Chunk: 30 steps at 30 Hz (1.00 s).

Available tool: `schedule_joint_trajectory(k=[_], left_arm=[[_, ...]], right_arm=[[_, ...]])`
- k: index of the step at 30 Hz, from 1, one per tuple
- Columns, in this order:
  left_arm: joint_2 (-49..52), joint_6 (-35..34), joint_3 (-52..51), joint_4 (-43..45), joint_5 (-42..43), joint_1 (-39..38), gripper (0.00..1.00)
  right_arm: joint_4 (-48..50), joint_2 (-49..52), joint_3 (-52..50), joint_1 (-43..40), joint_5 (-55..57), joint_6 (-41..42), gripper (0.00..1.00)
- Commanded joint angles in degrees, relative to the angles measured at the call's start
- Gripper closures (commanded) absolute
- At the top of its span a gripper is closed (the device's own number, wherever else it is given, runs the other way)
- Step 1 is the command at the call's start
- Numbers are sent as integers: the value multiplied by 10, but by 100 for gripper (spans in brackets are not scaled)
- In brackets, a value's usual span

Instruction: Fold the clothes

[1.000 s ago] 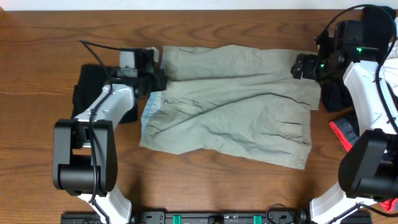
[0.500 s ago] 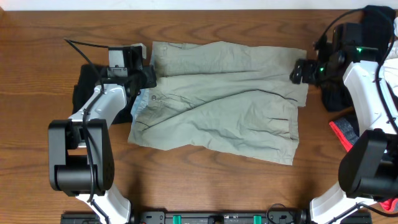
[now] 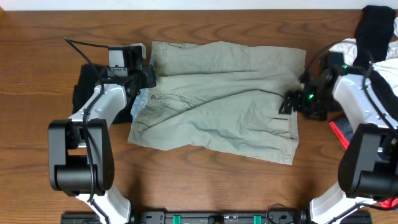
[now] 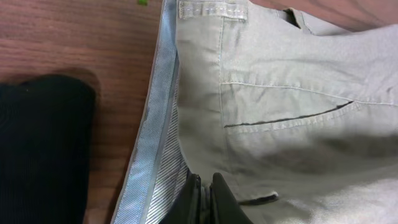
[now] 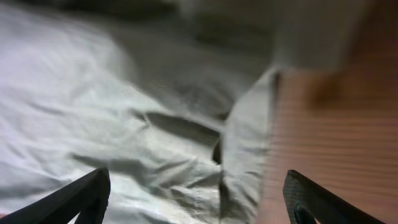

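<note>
Mid-frame, spread flat, waistband (image 4: 155, 143) at left: shorts (image 3: 217, 99). Clamped shut on that waistband: left gripper (image 4: 203, 186). Wide apart over the right hem (image 3: 293, 134), empty: right gripper (image 3: 287, 103). Probably light, limp, grippy cotton; pinch at hem corners, lift both ends together.

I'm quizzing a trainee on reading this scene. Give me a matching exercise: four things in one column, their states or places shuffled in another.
1. shorts
2. left fingers
3. right fingers
4. black garment

a. open, at a leg hem
b. spread out flat
c. shut on the waistband
d. left of the shorts

Pairs: 1-b, 2-c, 3-a, 4-d.
</note>
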Motion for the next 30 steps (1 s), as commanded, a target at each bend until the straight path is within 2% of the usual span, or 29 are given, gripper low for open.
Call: schedule_joint_trajectory(k=[1, 6, 9, 11, 13, 14, 23, 30], left_arm=[[7, 10, 8, 3, -12, 2, 94], [7, 10, 8, 3, -12, 2, 94], [7, 10, 8, 1, -12, 2, 94], [7, 10, 8, -2, -12, 2, 94], [7, 10, 8, 0, -12, 2, 94], [7, 10, 8, 3, -12, 2, 94], [7, 10, 8, 15, -72, 2, 94], [7, 10, 8, 20, -100, 3, 94]], right_arm=[[35, 1, -35, 11, -26, -15, 13], [117, 1, -74, 12, -26, -15, 16], [151, 1, -91, 12, -26, -15, 29], [163, 1, -100, 12, -26, -12, 54], [164, 1, -106, 12, -26, -13, 92], [164, 1, -110, 12, -26, -13, 99], [158, 1, -116, 5, 33, 14, 99], [158, 1, -116, -35, 55, 17, 99]])
